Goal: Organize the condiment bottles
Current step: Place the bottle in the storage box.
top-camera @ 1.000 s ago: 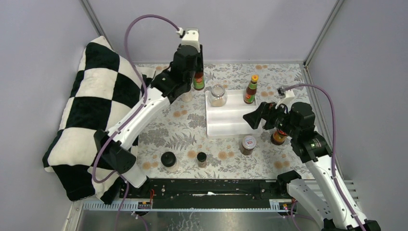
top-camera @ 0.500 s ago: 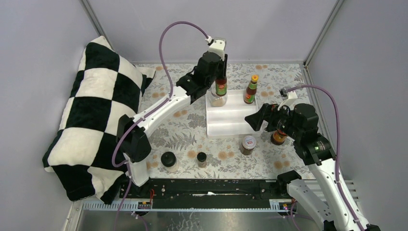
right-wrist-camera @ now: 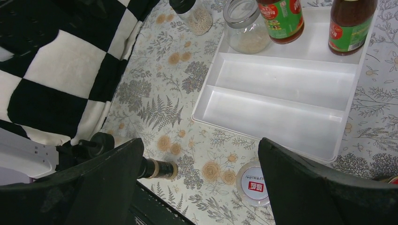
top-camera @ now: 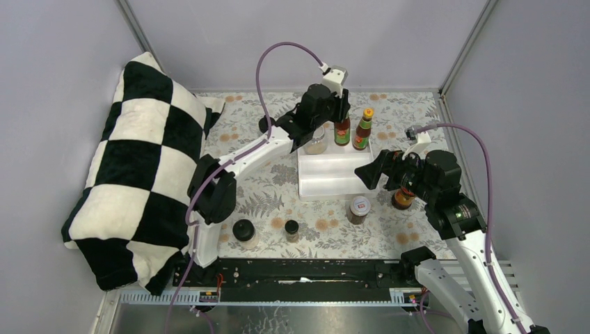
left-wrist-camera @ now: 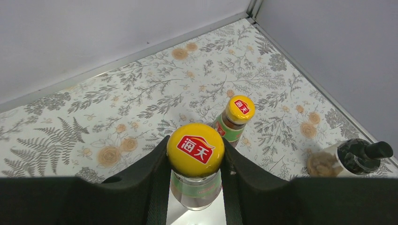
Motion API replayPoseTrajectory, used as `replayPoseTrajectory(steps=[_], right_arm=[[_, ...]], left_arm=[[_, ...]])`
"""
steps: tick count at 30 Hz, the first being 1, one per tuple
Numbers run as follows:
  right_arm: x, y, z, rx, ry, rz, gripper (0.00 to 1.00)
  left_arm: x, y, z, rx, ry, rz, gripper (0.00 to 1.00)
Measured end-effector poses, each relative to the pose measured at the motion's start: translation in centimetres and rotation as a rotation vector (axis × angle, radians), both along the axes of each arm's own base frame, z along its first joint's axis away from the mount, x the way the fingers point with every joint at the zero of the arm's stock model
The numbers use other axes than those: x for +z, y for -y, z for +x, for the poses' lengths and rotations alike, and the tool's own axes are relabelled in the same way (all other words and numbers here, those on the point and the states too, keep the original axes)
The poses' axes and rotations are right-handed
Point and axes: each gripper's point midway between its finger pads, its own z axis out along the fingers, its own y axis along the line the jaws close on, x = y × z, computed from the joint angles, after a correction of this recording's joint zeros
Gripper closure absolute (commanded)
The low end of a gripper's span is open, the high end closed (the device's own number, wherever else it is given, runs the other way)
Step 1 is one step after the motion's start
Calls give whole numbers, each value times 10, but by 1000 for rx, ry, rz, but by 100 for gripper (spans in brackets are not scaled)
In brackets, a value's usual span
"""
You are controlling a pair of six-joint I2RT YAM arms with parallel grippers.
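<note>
Bright, even, diffuse light from above in all 3 views; shadows on the table [top-camera: 271, 188] are short and soft-edged. The white tray [right-wrist-camera: 281, 79] runs close to overexposed, with faint sheen. Focus is sharp on the yellow cap [left-wrist-camera: 195, 149]; near foregrounds of the 2 wrist views fall dark and featureless at frame bottom.

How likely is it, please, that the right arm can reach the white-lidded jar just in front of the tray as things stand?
Probably yes: the right gripper is open and empty, poised well above the white-lidded jar, and nothing stands between them.
</note>
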Motion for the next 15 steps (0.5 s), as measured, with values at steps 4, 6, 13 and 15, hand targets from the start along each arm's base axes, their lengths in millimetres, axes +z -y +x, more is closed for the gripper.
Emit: replayPoseTrajectory(steps=[4, 6, 13, 15], right_arm=[[0, 0, 0, 1, 2, -2, 0], [-1, 0, 0, 1, 1, -3, 0], [-12, 0, -1, 1, -22, -10, 0], [-17, 0, -1, 1, -32, -13, 0]], left_arm=[[-18, 11, 7, -23, -2, 9, 66], [-27, 14, 11, -26, 0, 14, 66], [-52, 20, 20, -32, 11, 46, 66], [-56, 21, 23, -31, 20, 54, 67]])
